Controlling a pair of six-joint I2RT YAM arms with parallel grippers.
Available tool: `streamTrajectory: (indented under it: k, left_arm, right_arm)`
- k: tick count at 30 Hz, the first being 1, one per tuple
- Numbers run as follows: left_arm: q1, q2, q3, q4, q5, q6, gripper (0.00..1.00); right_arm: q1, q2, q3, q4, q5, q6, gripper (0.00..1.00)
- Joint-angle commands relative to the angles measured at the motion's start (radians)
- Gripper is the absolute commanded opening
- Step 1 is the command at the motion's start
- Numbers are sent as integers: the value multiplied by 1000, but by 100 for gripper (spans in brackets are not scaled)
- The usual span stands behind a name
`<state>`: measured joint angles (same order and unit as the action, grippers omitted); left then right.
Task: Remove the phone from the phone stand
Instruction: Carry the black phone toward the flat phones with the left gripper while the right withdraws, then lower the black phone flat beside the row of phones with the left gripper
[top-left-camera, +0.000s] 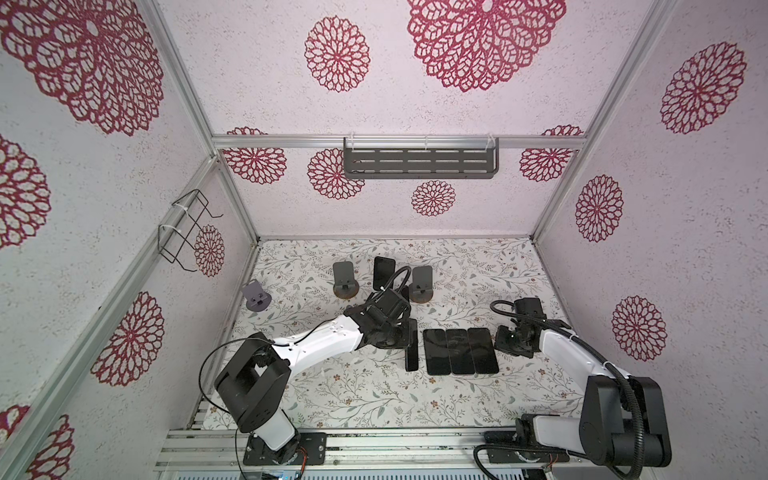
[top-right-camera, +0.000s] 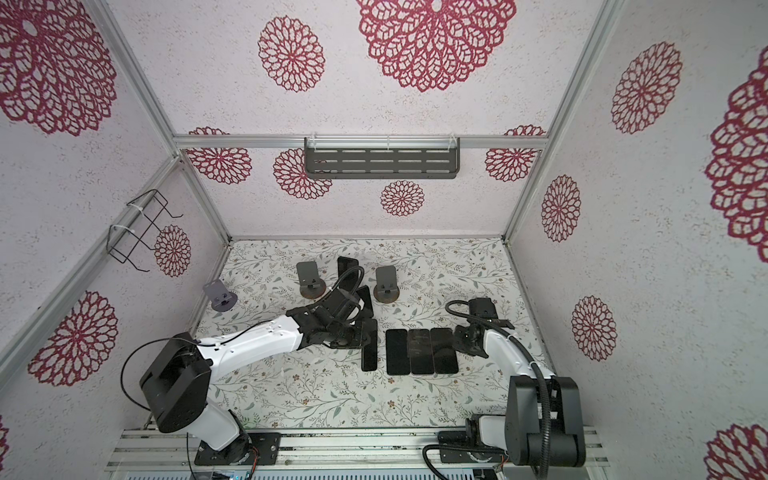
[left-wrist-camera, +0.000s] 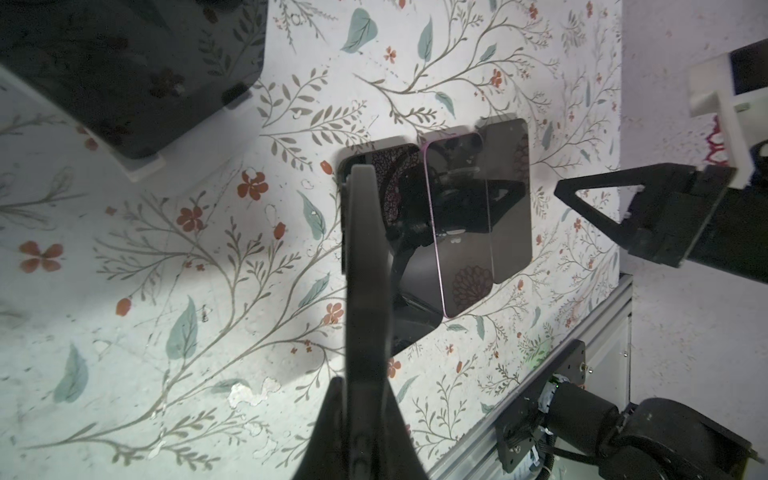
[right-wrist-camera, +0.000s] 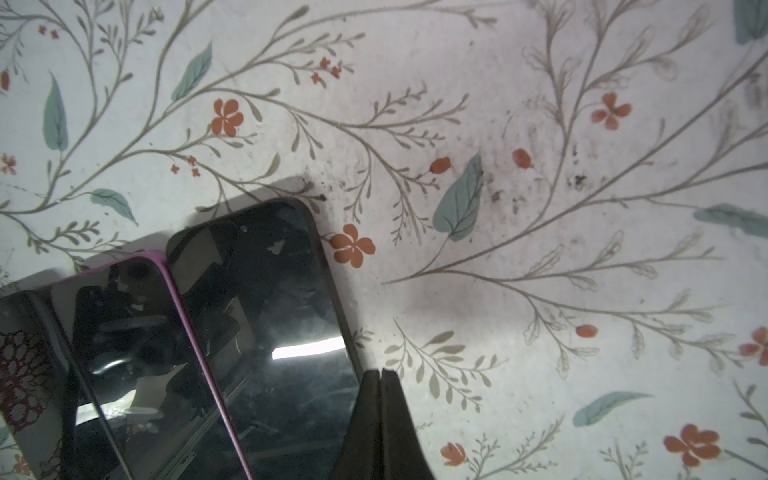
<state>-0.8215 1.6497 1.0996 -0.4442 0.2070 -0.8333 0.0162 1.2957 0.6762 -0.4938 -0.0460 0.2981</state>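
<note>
Currently pinching phone (left-wrist-camera: 368, 249) edge-on with left end effector (left-wrist-camera: 365, 399), right end effector (right-wrist-camera: 381, 374) pressed together, empty; risks toppling onto neighbouring phones (top-left-camera: 461, 351) if released on edge.

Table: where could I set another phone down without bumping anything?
Bare: the front strip of the table between the three flat phones and the front rail, and the back right corner beyond the right gripper. Crowded: the middle back, among the stands and the left gripper shut on a phone.

Slotted wall shelf (top-left-camera: 419, 166); wire rack (top-left-camera: 185, 230).
</note>
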Motion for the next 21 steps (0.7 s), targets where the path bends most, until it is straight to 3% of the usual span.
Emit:
streamTrajectory:
  k: [1, 21]
  left_arm:
    - [-10, 25, 53, -11, -19, -55, 0]
    - [-36, 185, 207, -139, -26, -151, 3]
  right_arm:
    - [-1, -3, 5, 7, 16, 12, 0]
    - [-1, -18, -4, 22, 7, 5, 0]
